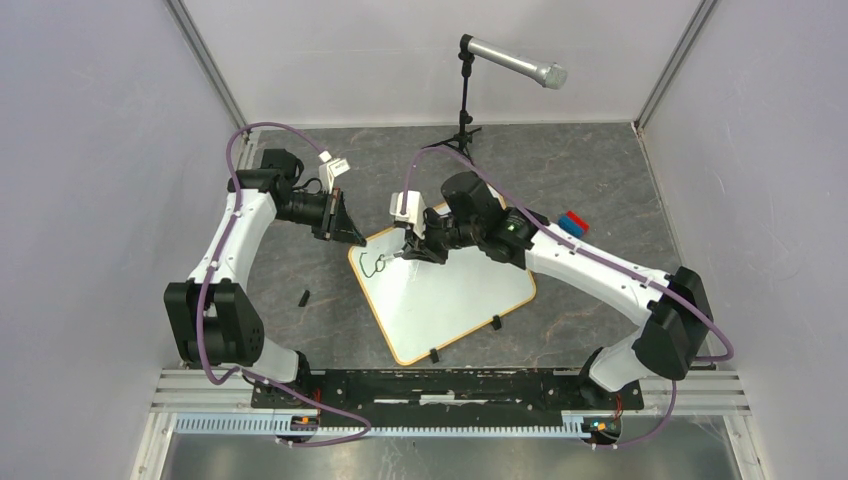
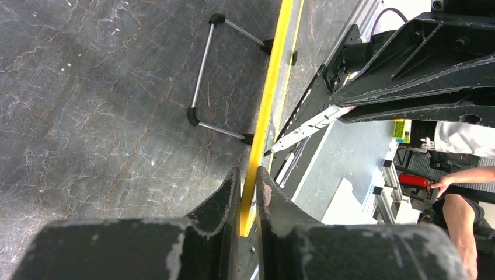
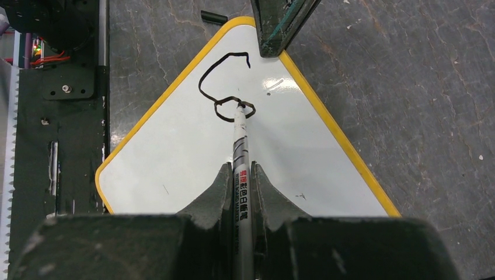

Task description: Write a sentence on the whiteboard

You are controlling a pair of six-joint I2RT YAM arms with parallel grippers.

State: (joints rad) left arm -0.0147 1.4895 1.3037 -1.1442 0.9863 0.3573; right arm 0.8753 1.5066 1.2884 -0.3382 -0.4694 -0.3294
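Centrally on the dark marbled bench (image 1: 600,170) lies the whiteboard (image 1: 450,300), turned askew so its corners point to roughly 12, 3, 6 and 9 o'clock in the top view. Two small black clip feet (image 1: 495,322) sit on its 4 to 5 o'clock edge.

The left end effector (image 2: 248,172) is nearly closed, its fingers (image 2: 230,186) pinching the board's yellow-orange rim from either side. In the top view this grip sits at the board's 10 o'clock edge.

The right end effector (image 3: 240,175) reaches in from 2 o'clock. Its jaws are drawn narrowly together around a silver marker (image 3: 240,151), which runs out between them toward 12 o'clock in the wrist view. The marker's tip touches the white surface.

Of the sentence (image 3: 225,87), only a black "C" and a small loop joined beneath it are written. They lie near the board's 9 o'clock corner in the top view, and the tip rests on the loop's right side.

A small black cap (image 1: 303,297) lies on the bench at 9 o'clock from the board, apart from it. A red-and-blue block (image 1: 573,222) rests at 2 o'clock. A microphone (image 1: 515,63) on a black stand (image 1: 464,100) rises at 12 o'clock.
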